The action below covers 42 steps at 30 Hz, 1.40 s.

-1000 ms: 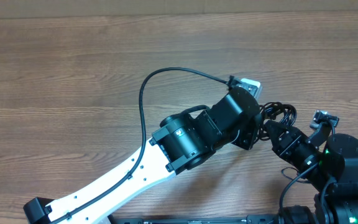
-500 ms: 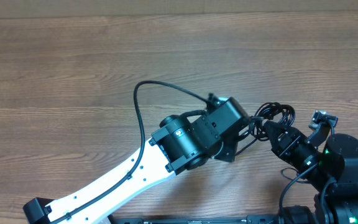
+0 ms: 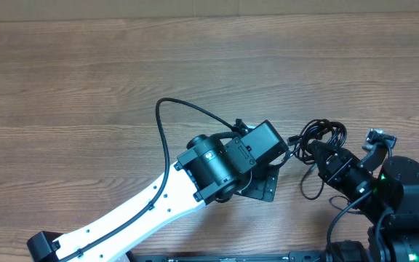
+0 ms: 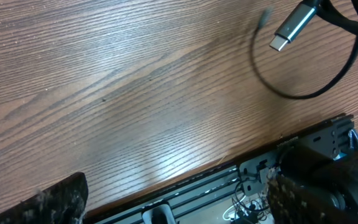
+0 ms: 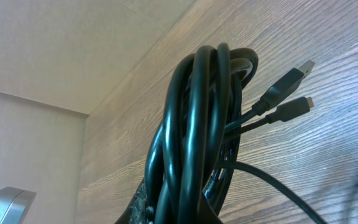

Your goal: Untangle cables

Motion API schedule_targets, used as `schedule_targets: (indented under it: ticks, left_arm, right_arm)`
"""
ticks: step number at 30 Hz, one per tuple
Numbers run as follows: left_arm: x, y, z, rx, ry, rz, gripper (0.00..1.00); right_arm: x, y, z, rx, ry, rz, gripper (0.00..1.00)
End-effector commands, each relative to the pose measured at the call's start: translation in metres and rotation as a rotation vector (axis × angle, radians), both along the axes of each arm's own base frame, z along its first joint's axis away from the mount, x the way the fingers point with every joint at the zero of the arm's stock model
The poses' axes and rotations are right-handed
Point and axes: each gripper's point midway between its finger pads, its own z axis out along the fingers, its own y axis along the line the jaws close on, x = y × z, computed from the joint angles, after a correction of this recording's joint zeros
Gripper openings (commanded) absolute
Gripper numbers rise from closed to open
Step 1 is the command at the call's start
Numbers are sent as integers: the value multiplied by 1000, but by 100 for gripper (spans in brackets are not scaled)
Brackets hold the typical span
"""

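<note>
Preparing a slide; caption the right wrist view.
Right gripper clamps a looped bundle of black cables, two plug ends sticking out over the wooden table.

cables btm cut off by frame edge, L gripper camera partly cropped

Item one, beneath me: a wooden table, mid-brown, with a fine grain running lengthwise and a soft pale sheen of overhead light on its top. Item two, past the table's edge: a plain beige wall, matte and unmarked.
</note>
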Motion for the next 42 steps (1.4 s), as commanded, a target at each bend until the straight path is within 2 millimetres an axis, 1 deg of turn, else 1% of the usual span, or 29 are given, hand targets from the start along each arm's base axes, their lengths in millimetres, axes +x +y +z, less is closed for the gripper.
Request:
schedule_targets:
  ticks: [1,5,8,12,15,19,21,24,27,31,33,35,37,39,42]
  left_arm:
    - [6,4,14,-34,-42,0,92]
    - [17,12,31,-90,-81,40,93]
    - [25,23,51,-144,-131,67,94]
    - [33,46,82,-209,-234,66,98]
    - [36,62,100,-232,-311,44,98]
    - [34,75,121,-256,-406,-5,100]
    - [30,76,130,-267,-451,-67,100]
    - [18,72,137,-274,-505,-230,100]
    - [12,68,138,-266,-538,-348,94]
    - [13,66,137,-246,-563,-398,95]
    - [15,64,140,-247,-586,-415,95]
    - [16,59,144,-263,-607,-440,100]
    - [11,53,148,-291,-620,-499,100]
    - [1,44,152,-335,-637,-604,100]
    - [-8,36,153,-370,-644,-698,100]
  right_arm:
    - [0,4,12,-7,-54,33,4]
    - [-5,29,33,-32,-191,233,4]
    - [-13,44,45,-63,-291,368,4]
    - [-31,66,59,-97,-437,578,4]
    - [-43,76,68,-99,-520,684,4]
    - [-63,89,79,-91,-632,833,4]
    - [-70,92,86,-78,-676,879,4]
    - [-81,97,96,-58,-740,947,4]
    - [-93,100,102,-34,-784,1013,4]
    - [-104,102,104,-2,-799,1071,4]
    - [-109,103,105,13,-803,1097,4]
    - [-112,103,105,24,-805,1113,4]
    - [-114,103,106,32,-804,1122,4]
    - [-116,104,106,39,-806,1135,4]
    - [-118,104,107,45,-809,1147,4]
